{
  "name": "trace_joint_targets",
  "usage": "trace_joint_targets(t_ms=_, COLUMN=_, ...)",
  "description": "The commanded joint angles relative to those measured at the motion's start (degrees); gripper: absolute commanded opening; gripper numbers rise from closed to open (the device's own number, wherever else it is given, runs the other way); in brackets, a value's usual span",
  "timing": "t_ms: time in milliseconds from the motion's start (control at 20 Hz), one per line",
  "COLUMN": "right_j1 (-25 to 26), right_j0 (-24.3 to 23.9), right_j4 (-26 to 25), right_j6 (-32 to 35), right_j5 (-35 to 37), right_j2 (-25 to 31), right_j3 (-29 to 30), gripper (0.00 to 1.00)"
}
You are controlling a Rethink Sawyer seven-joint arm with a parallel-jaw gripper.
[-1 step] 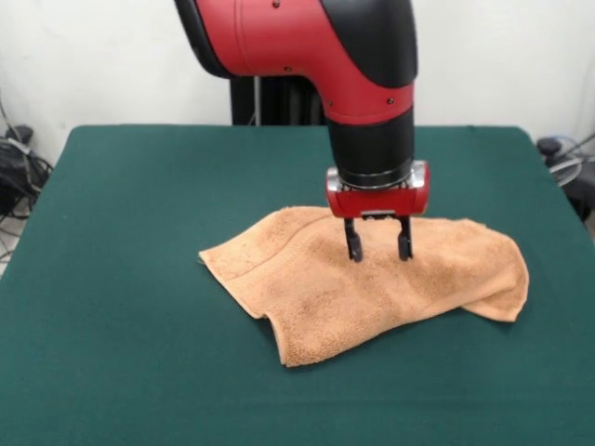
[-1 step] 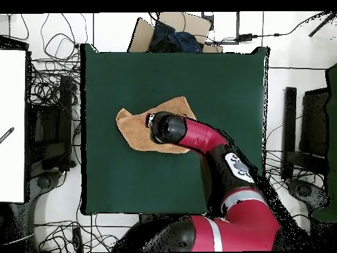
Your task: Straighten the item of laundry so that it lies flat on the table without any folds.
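Note:
The item of laundry (image 1: pixel 372 288) is a peach-orange terry towel lying rumpled near the middle of the table (image 1: pixel 112 316), with its right end folded over and a lifted fold at the front. My gripper (image 1: pixel 379 253) stands upright over the towel's middle, open, its two black fingertips (image 1: pixel 354 251) touching or just above the cloth with nothing between them. In the overhead view the towel (image 2: pixel 135 128) shows left of the arm's wrist, which hides the gripper and the cloth under it.
The green table (image 2: pixel 131 178) reaches well beyond the towel on every side. Cables, dark equipment and a cardboard box (image 2: pixel 172 23) lie on the floor around the table's edges.

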Motion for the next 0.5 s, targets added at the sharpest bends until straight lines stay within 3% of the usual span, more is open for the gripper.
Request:
trace_joint_targets(t_ms=50, right_j1=0.34, right_j0=-1.06, right_j4=-3.59, right_j6=2.33, right_j5=-2.02, right_j2=6.06, right_j3=3.44, gripper=1.00)
trace_joint_targets(t_ms=500, right_j1=-4.69, right_j0=-0.02, right_j4=-4.12, right_j6=2.10, right_j5=4.05, right_j2=3.29, right_j3=3.13, gripper=1.00)
